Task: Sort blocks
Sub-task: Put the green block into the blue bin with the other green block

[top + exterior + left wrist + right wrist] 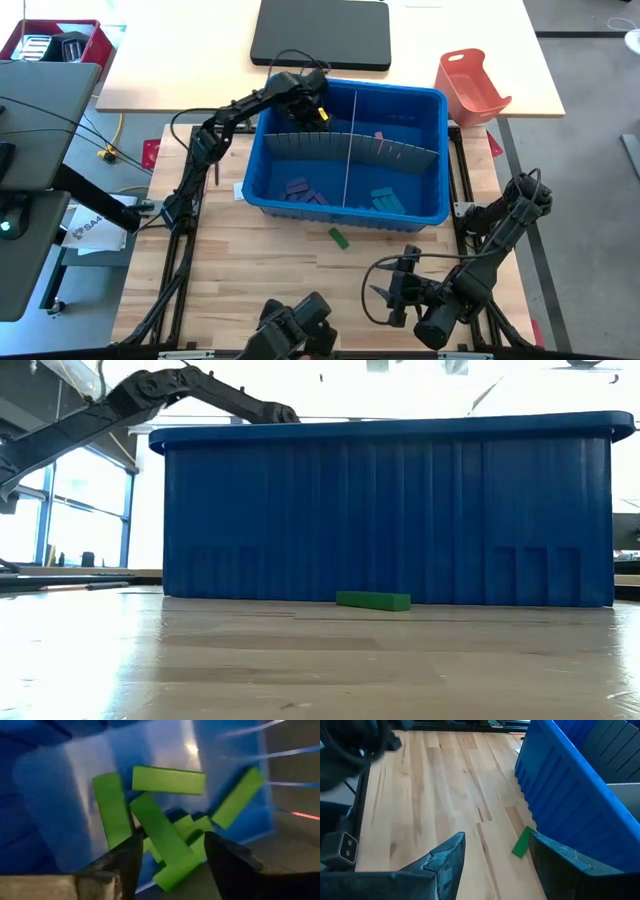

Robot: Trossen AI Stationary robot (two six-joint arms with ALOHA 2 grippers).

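green block (338, 238) near blue bin (262, 200) | light, rigid, slick; pinch long edges | right gripper (495, 857) wide, empty | left gripper (170, 852) parted over green blocks (160, 827)

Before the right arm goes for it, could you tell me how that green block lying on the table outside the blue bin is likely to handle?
The green block lies flat with straight edges, so it probably stays stiff and won't roll. It looks small and thin, likely light, and may slide on the smooth wooden table if nudged.

Bin (400, 510) wall hides contents in low view; left end effector (318, 112) fingers indistinct from above.
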